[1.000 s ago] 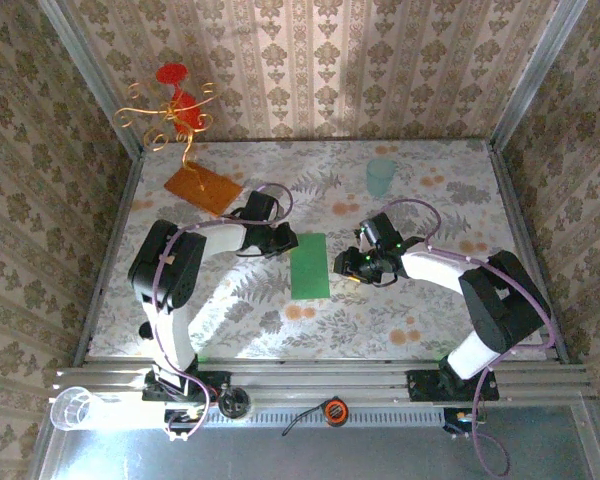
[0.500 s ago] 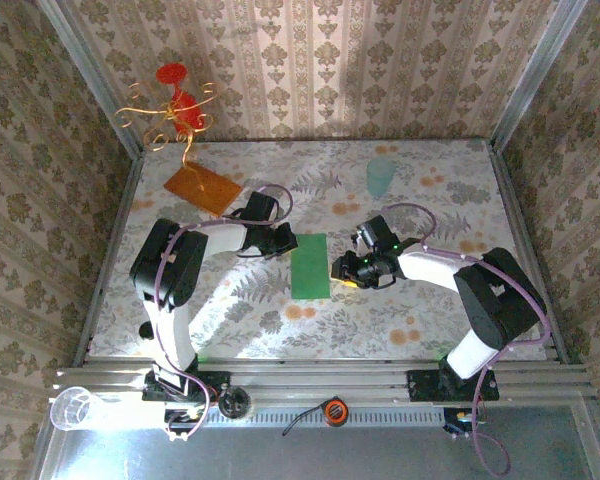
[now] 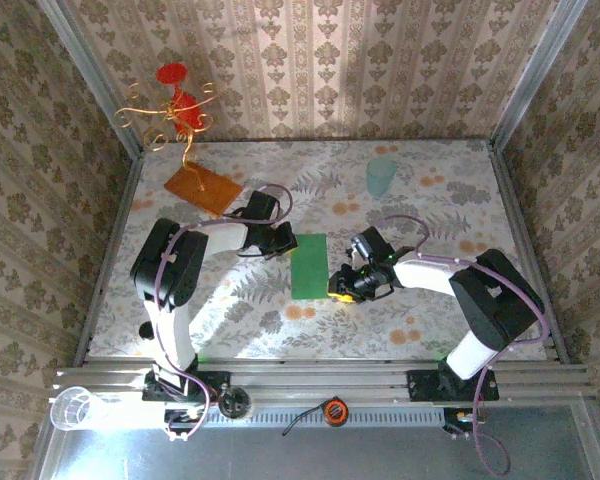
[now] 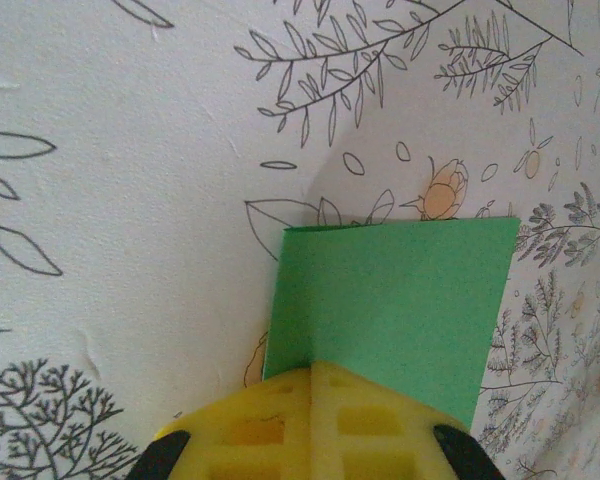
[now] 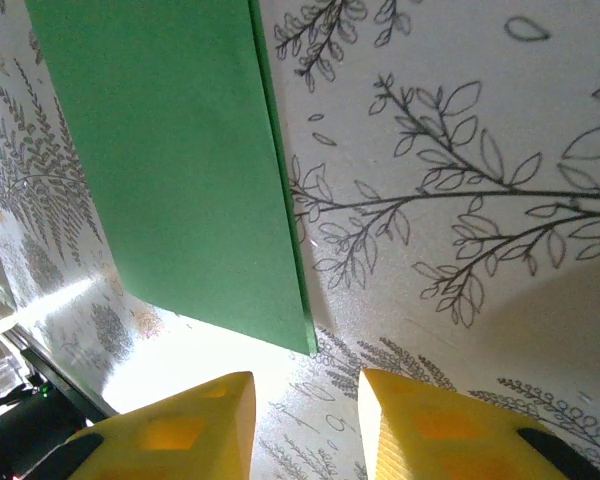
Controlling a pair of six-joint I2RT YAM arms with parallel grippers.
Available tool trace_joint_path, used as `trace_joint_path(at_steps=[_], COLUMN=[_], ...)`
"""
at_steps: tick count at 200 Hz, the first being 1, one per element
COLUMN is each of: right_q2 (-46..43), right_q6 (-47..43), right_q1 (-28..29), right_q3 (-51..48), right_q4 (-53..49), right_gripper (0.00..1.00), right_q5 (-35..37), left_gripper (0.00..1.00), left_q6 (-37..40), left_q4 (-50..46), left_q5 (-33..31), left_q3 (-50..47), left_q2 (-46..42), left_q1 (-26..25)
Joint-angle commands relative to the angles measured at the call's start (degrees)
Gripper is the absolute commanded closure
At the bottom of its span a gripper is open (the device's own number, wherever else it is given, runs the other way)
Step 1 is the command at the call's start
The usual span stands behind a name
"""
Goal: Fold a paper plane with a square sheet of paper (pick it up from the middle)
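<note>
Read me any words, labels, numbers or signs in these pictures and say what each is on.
None can be read. The green paper is blank where it shows; the orange-brown board and the teal cup show no lettering; any marking on the small round orange object is too small to read.

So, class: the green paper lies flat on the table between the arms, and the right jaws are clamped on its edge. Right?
No: the right wrist view shows the right jaws apart with nothing between them, the green paper lying ahead of them. It does lie flat on the table between the arms.
</note>
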Motion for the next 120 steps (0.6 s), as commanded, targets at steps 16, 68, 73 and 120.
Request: trace_joint_path(at_steps=[16, 68, 73, 120], right_q2=[-1.3, -1.3, -1.3, -1.0], right_q6=[0.7, 1.2, 1.3, 1.3], right_q1=[0.3, 0.3, 0.3, 0.3], right_q3=[-0.1, -0.9, -0.9, -0.8], right_q4=[-0.1, 1.0, 1.1, 1.6], right_gripper=[0.66, 0.64, 0.64, 0.65], right_q5=[1.5, 2.2, 2.2, 1.0], left_gripper=[0.91, 0.82, 0.82, 0.84], left_q6=[2.9, 2.3, 2.1, 0.2], left_q4=[-5.2, -3.3, -3.3, -4.3], left_q5=[-1.5, 0.2, 0.2, -2.3], left_q3=[1.6, 0.1, -0.2, -1.0], left_q2=[-2.3, -4.2, -3.8, -0.3], left_q1=[-1.9, -3.5, -3.4, -3.2])
